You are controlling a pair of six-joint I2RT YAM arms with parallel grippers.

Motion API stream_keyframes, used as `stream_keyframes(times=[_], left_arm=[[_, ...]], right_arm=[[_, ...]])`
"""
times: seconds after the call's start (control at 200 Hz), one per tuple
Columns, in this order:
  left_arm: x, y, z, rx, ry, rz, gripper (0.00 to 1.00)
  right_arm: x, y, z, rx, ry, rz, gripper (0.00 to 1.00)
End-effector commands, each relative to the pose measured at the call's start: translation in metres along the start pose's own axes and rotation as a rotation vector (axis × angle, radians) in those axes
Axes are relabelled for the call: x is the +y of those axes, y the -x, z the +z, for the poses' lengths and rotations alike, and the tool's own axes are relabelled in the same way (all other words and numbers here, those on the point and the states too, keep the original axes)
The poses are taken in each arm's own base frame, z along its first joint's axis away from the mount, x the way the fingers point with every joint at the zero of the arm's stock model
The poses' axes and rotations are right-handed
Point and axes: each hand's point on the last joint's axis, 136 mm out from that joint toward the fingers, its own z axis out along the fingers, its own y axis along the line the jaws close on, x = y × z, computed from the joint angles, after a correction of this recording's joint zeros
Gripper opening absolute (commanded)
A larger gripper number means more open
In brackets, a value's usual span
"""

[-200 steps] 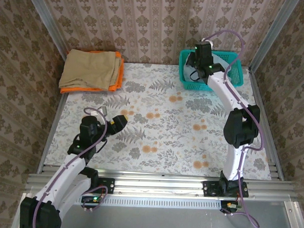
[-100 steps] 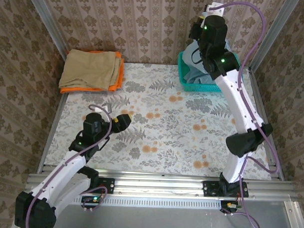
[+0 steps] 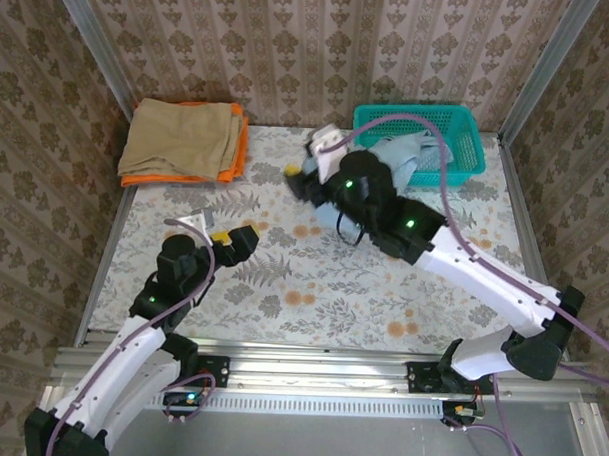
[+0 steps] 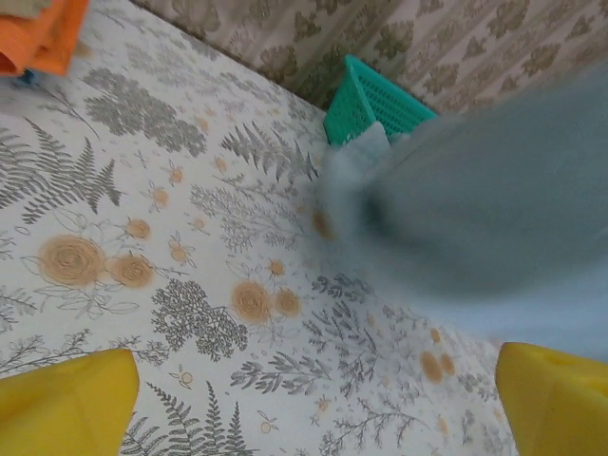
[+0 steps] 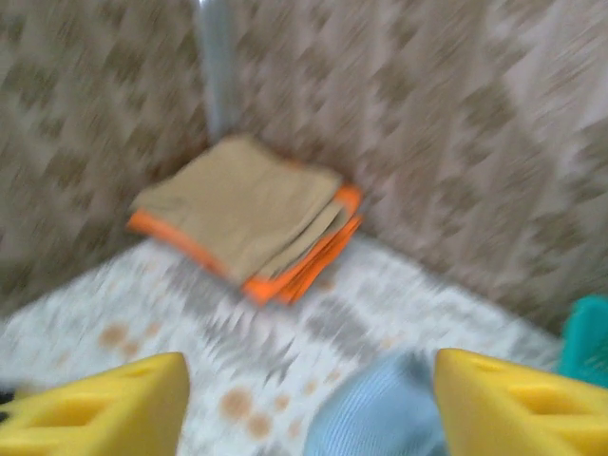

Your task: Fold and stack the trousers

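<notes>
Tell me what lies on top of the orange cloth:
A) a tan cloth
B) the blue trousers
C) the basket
A: a folded tan cloth lies on the orange cloth in the far left corner, while the basket and the trousers are off to the right.

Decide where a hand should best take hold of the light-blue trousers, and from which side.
Probably the bunch of the trousers spilling from the basket onto the table. Come from above: there the cloth heaps up, outside the basket wall.
</notes>
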Motion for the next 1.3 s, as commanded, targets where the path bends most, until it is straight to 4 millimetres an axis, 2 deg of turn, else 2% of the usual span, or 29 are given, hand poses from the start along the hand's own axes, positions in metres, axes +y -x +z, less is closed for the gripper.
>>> stream_keyframes(times=[0.0, 0.135, 0.19, 0.21, 0.27, 0.365, 0.43, 0.505, 0.595, 0.65, 0.685, 0.81, 0.935, 1.12, 1.225, 1.295], left_arm=[[0.005, 0.009, -0.012, -0.036, 0.059, 0.041, 0.99], [0.0, 0.015, -0.016, -0.014, 0.074, 0.079, 1.0], [0.001, 0.011, -0.011, 0.02, 0.085, 0.091, 1.0], [-0.006, 0.004, -0.008, 0.051, 0.065, 0.104, 1.0], [-0.008, -0.006, 0.003, 0.108, 0.073, 0.135, 1.0], [-0.02, -0.03, 0.022, 0.213, 0.117, 0.275, 1.0], [-0.033, -0.046, 0.036, 0.289, 0.184, 0.453, 1.0], [-0.047, -0.065, 0.056, 0.385, 0.262, 0.659, 1.0], [-0.063, -0.09, 0.088, 0.487, 0.3, 0.81, 1.0], [-0.072, -0.105, 0.106, 0.517, 0.311, 0.893, 1.0], [-0.08, -0.114, 0.117, 0.53, 0.305, 0.939, 1.0], [-0.086, -0.151, 0.153, 0.592, 0.314, 1.02, 1.0], [-0.088, -0.18, 0.172, 0.631, 0.315, 1.091, 1.0], [-0.133, -0.208, 0.18, 0.588, 0.197, 1.211, 1.0], [-0.133, -0.212, 0.196, 0.572, 0.245, 1.247, 1.0], [-0.125, -0.209, 0.207, 0.534, 0.289, 1.237, 0.97]], right_arm=[[0.023, -0.027, -0.01, 0.099, 0.112, 0.058, 0.76], [-0.013, -0.034, -0.027, 0.113, -0.034, 0.05, 0.8], [-0.041, -0.038, -0.032, 0.109, -0.131, 0.071, 0.83], [-0.053, -0.04, -0.034, 0.111, -0.166, 0.09, 0.83], [-0.089, -0.052, -0.036, 0.13, -0.26, 0.151, 0.83], [-0.157, -0.09, -0.037, 0.193, -0.417, 0.316, 0.86], [-0.19, -0.121, -0.036, 0.234, -0.465, 0.438, 0.87], [-0.218, -0.152, -0.033, 0.262, -0.467, 0.591, 0.88], [-0.246, -0.188, -0.025, 0.285, -0.432, 0.779, 0.88], [-0.256, -0.199, -0.02, 0.307, -0.416, 0.824, 0.88], [-0.261, -0.214, -0.012, 0.339, -0.409, 0.85, 0.88], [-0.268, -0.239, 0.004, 0.365, -0.355, 0.953, 0.88], [-0.277, -0.261, 0.018, 0.401, -0.36, 0.988, 0.88], [-0.285, -0.282, 0.042, 0.425, -0.336, 1.034, 0.86], [-0.285, -0.289, 0.056, 0.428, -0.304, 1.063, 0.82], [-0.283, -0.292, 0.064, 0.426, -0.268, 1.08, 0.74]])
